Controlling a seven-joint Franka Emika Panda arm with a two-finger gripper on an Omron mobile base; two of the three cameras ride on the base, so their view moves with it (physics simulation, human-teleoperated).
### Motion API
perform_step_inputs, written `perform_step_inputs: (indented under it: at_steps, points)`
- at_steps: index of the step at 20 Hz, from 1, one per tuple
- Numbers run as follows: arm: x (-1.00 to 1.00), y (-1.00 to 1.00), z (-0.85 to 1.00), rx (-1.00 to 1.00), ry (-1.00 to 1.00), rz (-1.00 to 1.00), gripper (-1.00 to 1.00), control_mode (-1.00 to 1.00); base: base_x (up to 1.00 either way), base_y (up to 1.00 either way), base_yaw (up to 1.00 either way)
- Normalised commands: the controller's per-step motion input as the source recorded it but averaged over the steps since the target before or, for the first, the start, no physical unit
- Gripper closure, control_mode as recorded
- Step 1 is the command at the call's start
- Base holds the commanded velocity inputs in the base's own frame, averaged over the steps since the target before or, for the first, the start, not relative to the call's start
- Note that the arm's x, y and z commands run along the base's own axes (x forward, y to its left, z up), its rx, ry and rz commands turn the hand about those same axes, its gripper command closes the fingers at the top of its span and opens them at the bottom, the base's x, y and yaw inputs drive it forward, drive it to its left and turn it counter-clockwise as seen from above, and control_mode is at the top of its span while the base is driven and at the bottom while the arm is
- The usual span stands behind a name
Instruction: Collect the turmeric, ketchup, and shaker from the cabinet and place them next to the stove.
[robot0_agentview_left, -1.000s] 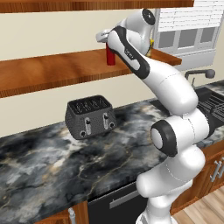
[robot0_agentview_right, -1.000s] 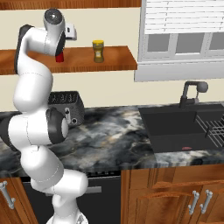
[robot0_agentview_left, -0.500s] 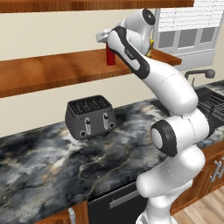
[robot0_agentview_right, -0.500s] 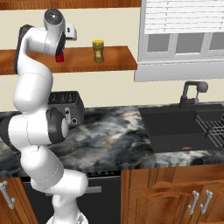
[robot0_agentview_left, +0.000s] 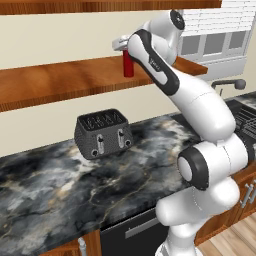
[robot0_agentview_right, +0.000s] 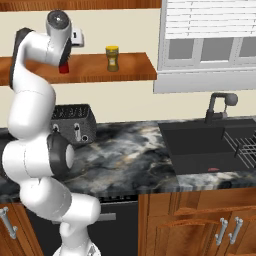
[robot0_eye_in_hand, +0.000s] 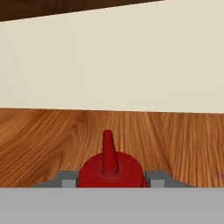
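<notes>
Claw (robot0_eye_in_hand: 111, 179) gripping ketchup (robot0_eye_in_hand: 109, 168), turmeric (robot0_agentview_right: 112, 58) nearby

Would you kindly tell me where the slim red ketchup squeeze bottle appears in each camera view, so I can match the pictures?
Left base view: slim red ketchup squeeze bottle stands upper centre on the reddish-brown wooden shelf, beside the arm.
Right base view: upper left, its red base peeking below the arm.
Hand view: bottom centre, nozzle up, the tool shut on it.
Shared landmark: that wooden shelf board.
</notes>
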Motion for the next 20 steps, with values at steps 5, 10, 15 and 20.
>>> perform_step_inputs:
  at_steps: [5,10,15,20]
  points:
    - [-0.91,-0.05,0.0,0.03,-0.1,0.08,1.0,-1.0,0.0,0.0,0.0]
    - [-1.0,-0.44,0.02,0.02,-0.09,0.06,1.0,-1.0,0.0,0.0,0.0]
    - [-1.0,-0.7,0.09,0.01,-0.03,0.02,1.0,-1.0,0.0,0.0,0.0]
    - [-1.0,-0.77,0.0,0.02,-0.01,0.03,1.0,-1.0,0.0,0.0,0.0]
